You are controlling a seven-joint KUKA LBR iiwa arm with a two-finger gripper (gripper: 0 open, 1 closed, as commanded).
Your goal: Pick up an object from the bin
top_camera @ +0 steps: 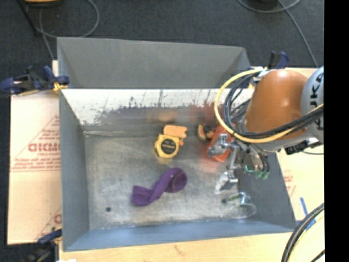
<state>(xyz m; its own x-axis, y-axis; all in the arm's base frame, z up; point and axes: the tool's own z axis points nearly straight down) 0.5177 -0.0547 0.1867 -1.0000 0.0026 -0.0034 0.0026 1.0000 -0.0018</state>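
As the gripper (232,189) hangs low over the right end of the bin (73,162), you see that the pick is not yet made. Nothing shows clamped in it, and every loose thing lies on the bin floor. You cannot tell whether the gripper is apart or together, since its metal parts blur into the grey floor beneath.

Nearest to it, just behind and to the left in the view, lies a red-orange thing (217,150). It is partly covered by the arm's orange cover (275,100) and cables (232,100), and its kind cannot be made out. A small dark-and-yellow thing (204,131) sits beside it against the back wall.

Well apart, toward the middle, is a yellow tape measure (166,147) with a flat orange piece (175,131) touching its upper edge. Nearer the front, a purple cloth (158,187) lies in a loose curl.

A pale glint (240,207) just in front of the gripper, near the front right corner, may be a clear thing or only a reflection; you cannot settle which.

By judgement, closing on a thing and lifting it are both left to do. From position alone, the red-orange thing is the likeliest candidate.
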